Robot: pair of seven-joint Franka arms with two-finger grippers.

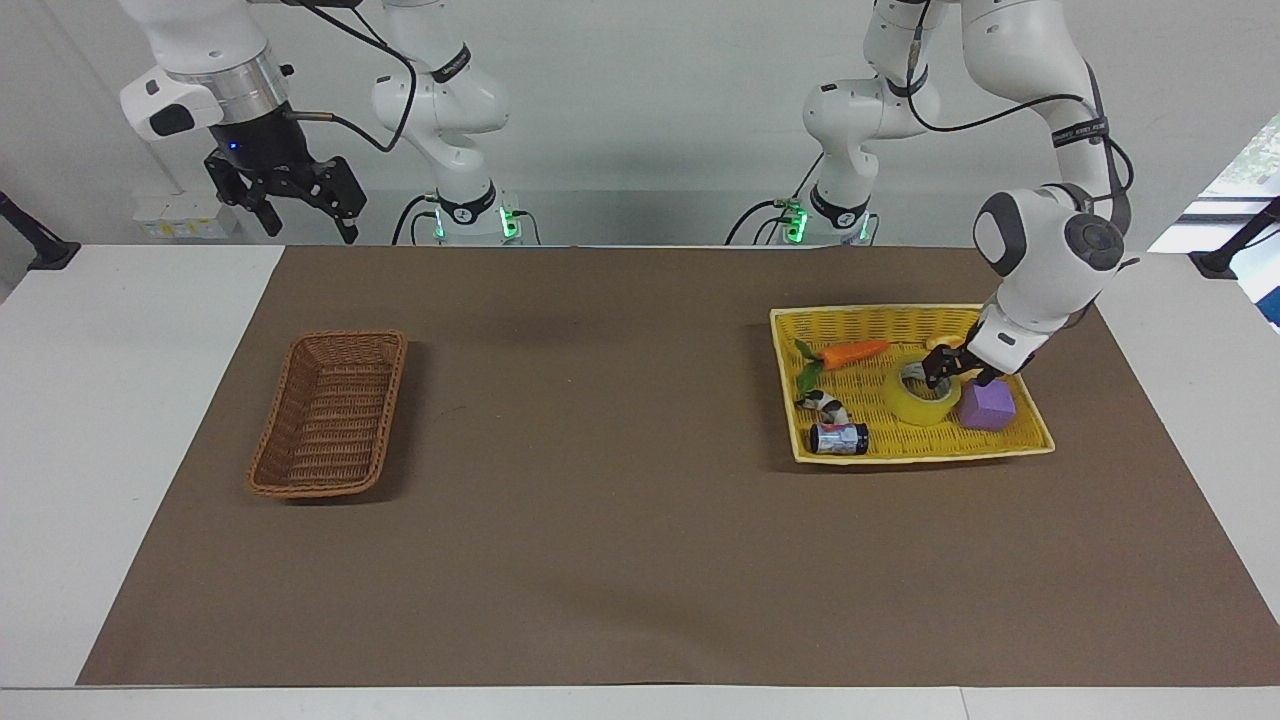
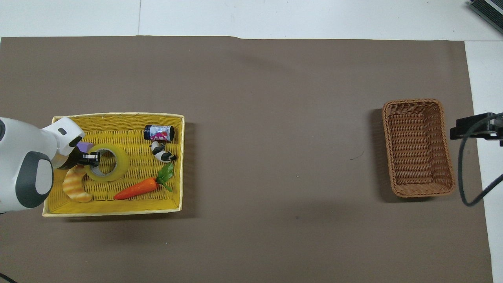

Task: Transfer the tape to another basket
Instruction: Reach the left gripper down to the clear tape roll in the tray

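On the brown mat, my left gripper (image 1: 940, 377) pinches the tape's (image 1: 915, 400) wall in the tray (image 1: 870, 318); a thin hold could slip. My right gripper (image 1: 300, 205) waits open.

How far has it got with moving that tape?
Early. The tape lies in the yellow tray, not yet lifted. The left tool is down on its rim. The brown basket holds nothing; the carry and drop remain. The right tool waits raised.

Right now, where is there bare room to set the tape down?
The brown basket at the right arm's end holds nothing. The brown mat between it and the yellow tray is bare. The tray is crowded: tape, carrot, can, croissant, cube, left gripper.
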